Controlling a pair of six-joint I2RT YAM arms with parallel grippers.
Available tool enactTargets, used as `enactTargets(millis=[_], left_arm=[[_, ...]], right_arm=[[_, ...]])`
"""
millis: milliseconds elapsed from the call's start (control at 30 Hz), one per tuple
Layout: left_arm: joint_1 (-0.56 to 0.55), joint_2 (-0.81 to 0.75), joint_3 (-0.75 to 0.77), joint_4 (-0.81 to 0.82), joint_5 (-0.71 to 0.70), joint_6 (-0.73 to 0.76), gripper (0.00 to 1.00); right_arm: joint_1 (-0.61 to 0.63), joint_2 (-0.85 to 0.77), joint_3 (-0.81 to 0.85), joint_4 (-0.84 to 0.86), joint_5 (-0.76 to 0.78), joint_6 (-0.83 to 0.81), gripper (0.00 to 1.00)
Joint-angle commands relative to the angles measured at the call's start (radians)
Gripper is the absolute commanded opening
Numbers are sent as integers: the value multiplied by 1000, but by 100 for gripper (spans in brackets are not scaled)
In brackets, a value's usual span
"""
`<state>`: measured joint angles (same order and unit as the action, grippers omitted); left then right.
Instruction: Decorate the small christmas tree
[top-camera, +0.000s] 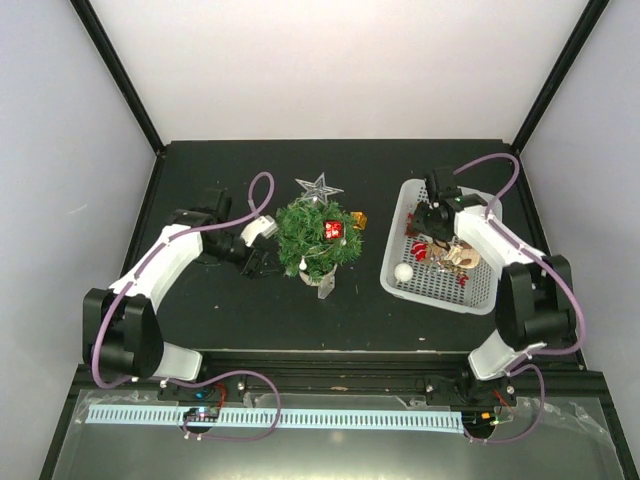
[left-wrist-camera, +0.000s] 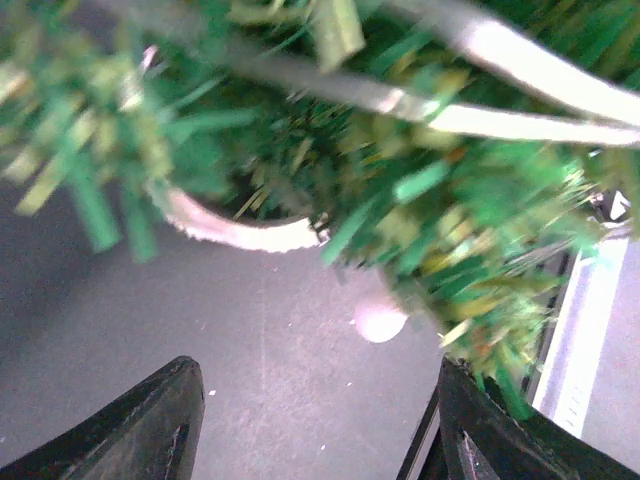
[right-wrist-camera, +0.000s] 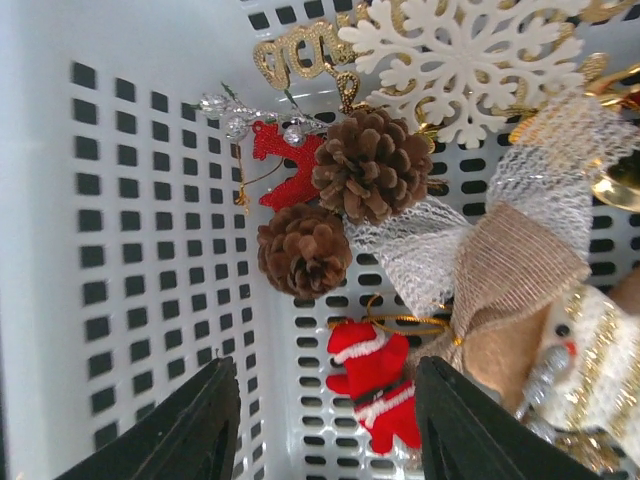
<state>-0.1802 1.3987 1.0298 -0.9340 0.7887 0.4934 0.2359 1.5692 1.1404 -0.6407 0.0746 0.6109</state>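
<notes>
While both jaws stand open, the small christmas tree (top-camera: 312, 235) crowds the left and pinecones (right-wrist-camera: 372, 165) lie below the right.

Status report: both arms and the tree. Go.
Left end effector open, empty, low beside tree. Right end effector open, empty, over ornaments in basket. Tree standing, star on top, partly decorated. Branches crowd left wrist view.
</notes>
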Motion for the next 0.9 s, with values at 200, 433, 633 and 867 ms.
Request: enactTargets(millis=[200,433,633,867], left_arm=[[125,-47,-34,-16,13,28,66],[133,-106,-55,12,65,-2,67],[133,-108,-60,11,73,3,67],[133,-108,-61,20,88,-3,68]], right_arm=[[-19,56,19,-13,120,35,48],[-54,0,-67,-13,119,17,47],[-71,-24,-133,3,106,18,42],[-121,-10,-185,57,73,7,39]])
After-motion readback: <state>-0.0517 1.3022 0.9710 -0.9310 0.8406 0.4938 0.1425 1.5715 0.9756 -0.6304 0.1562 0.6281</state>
